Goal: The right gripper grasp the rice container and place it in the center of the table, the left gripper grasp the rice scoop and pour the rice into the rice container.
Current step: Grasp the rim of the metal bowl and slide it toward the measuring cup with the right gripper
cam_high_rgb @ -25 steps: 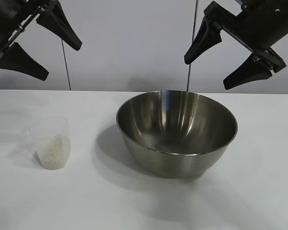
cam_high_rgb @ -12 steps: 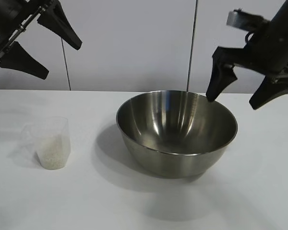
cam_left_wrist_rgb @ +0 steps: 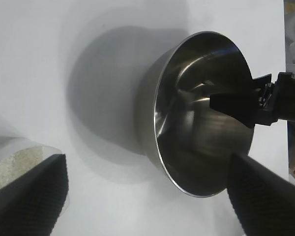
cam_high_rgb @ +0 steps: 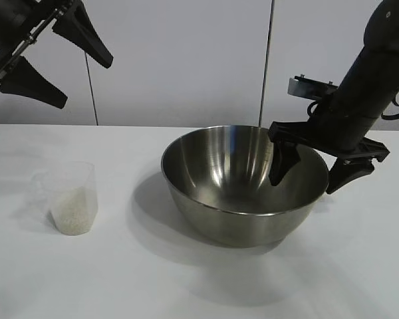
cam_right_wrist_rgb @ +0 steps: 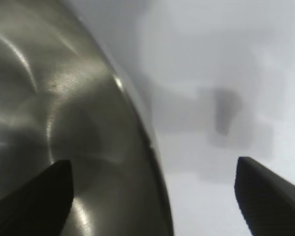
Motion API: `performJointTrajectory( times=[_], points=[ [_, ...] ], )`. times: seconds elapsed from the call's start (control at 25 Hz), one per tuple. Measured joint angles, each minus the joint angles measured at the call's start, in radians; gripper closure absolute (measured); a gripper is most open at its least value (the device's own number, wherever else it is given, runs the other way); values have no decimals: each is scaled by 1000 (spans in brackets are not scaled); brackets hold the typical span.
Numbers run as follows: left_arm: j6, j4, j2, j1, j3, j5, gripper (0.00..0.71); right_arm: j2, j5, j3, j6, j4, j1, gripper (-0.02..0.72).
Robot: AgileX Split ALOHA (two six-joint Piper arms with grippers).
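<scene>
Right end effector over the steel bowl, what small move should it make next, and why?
Probably close. The right end effector is open and straddles the rim of the rice container: one finger inside, the other outside the wall. Closing should pinch the rim. The left end effector hangs open high above the rice scoop.

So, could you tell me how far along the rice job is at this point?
Nothing is done yet. In hand: the right gripper is open, straddling the rice container rim, one finger inside, one outside. Left: closing, placing the bowl, then the left gripper, open and raised, takes the rice scoop and pours the rice.
</scene>
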Motion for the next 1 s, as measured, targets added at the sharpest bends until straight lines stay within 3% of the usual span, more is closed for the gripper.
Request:
performJointTrajectory(
  times=[0.2, 0.36, 0.72, 1.0],
  points=[
    [0, 0, 0, 0, 0, 0, 80, 2, -8, 0, 37, 10, 0, 504],
    [0, -1, 0, 0, 0, 0, 80, 2, -4, 0, 44, 12, 0, 657],
    [1, -1, 0, 0, 0, 0, 80, -6, 47, 0, 39, 33, -3, 694],
    [1, -1, 0, 0, 0, 0, 80, -65, 109, 0, -78, 181, -35, 693]
  ],
)
